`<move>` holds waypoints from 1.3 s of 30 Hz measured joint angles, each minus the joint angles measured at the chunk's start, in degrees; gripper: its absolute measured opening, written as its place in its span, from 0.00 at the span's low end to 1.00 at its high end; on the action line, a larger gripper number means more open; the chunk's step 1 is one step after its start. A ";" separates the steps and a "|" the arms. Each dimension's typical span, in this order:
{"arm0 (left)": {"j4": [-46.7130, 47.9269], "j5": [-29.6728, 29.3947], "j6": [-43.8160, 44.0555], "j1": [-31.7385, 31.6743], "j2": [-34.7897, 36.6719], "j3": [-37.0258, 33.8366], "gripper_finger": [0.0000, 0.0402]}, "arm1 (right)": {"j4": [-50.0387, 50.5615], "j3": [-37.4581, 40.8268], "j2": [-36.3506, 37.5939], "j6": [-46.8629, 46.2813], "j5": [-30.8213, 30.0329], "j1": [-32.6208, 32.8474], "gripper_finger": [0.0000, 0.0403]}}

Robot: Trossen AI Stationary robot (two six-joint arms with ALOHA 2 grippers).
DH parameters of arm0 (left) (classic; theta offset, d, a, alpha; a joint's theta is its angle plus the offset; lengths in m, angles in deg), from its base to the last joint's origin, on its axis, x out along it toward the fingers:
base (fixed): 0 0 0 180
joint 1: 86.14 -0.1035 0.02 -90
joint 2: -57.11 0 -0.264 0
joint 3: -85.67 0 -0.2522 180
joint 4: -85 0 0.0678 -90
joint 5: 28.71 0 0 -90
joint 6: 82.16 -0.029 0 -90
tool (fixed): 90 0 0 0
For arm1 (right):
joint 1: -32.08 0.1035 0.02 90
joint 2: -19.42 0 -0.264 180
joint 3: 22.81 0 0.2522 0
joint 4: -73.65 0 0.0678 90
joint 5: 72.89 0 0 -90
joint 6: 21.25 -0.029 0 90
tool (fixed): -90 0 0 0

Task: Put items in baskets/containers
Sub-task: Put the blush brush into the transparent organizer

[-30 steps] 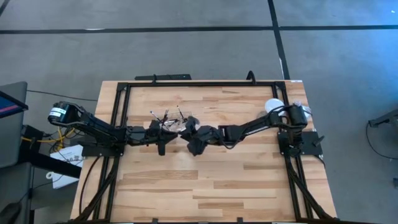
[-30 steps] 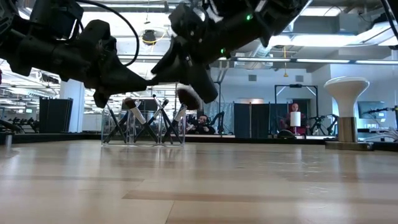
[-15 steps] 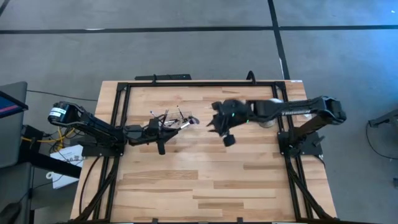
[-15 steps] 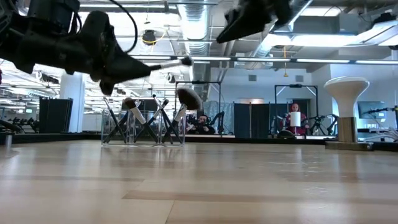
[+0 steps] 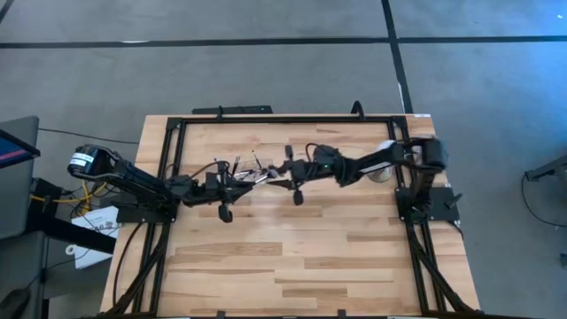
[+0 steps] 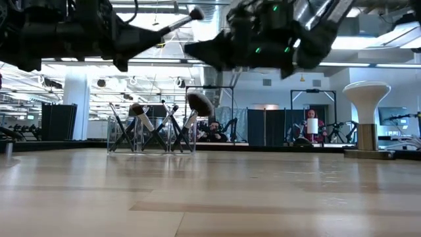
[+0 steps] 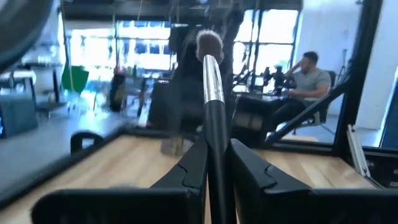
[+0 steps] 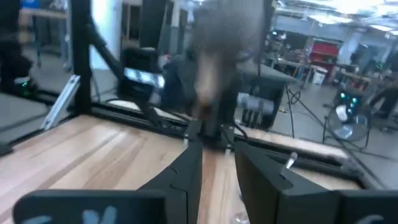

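Left gripper [image 7: 216,163] is clamped on a makeup brush [image 7: 210,74]; right gripper [image 8: 211,163] pinches another. Best to drop them bristles-up into the clear container [image 6: 150,135], mid-left.

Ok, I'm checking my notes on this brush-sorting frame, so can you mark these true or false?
1. The left claw grips a makeup brush up off the table. True.
2. The clear container is empty. False: several brushes already stand in it, one with a big fluffy head.
3. The white ball on a stand has tipped over. False: it stands upright near the table's right edge.
4. The right claw is parked back at its base. False: that arm reaches in to the middle of the table, close to the container.
5. Neither claw touches the tabletop. True: in the low view both hang well above the wood.
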 joint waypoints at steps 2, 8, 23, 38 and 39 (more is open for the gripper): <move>-0.67 0.58 -1.47 -0.26 0.21 0.02 0.11 | -5.25 -1.62 -3.95 -2.09 -0.44 -0.01 0.22; -0.69 0.83 -2.78 -0.31 0.35 0.00 0.11 | -10.64 -7.64 -9.27 -5.79 6.04 -0.44 0.24; -1.88 0.99 -2.96 -0.28 0.42 -0.04 0.11 | -11.99 -11.64 -9.21 -8.38 11.47 0.32 0.33; -1.43 -1.00 -2.88 -0.29 0.42 -0.07 0.19 | -11.67 -11.59 -9.21 -8.34 7.70 0.28 0.08; -1.43 -1.55 -2.84 -0.31 0.42 -0.07 0.20 | -11.46 -11.59 -9.19 -8.34 7.29 0.28 0.09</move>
